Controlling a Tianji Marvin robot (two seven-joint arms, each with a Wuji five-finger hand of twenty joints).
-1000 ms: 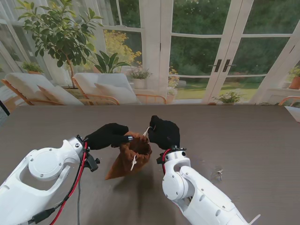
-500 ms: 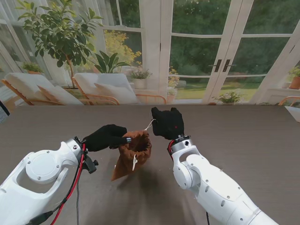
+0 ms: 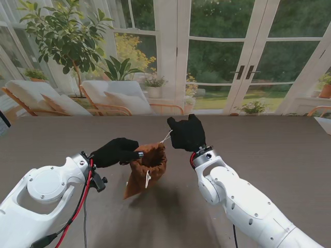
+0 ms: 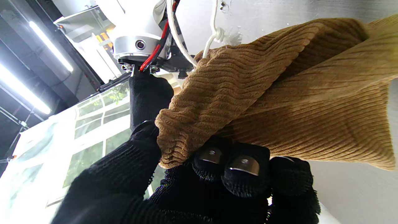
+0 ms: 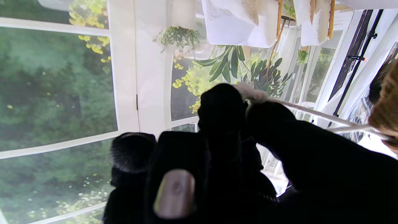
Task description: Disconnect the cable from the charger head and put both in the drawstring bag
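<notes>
Right hand [image 3: 186,134] has drawn back, pinching the drawstring [image 5: 326,119] taut; left hand [image 3: 116,151] grips the ribbed tan bag [image 3: 147,168], its weave visible only in the left wrist view.

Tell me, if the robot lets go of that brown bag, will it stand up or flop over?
Probably flop: the drawstring bag is soft ribbed cloth that sags and creases under the left hand. It looks light, hanging from a pinch. The right hand pulling its drawstring may cinch it.

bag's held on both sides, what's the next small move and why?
Probably keep drawing the right hand away from the bag. It pinches the white cord, which runs taut to the mouth, while the left hand holds the rim. The mouth looks partly open, so more pull should cinch it.
</notes>
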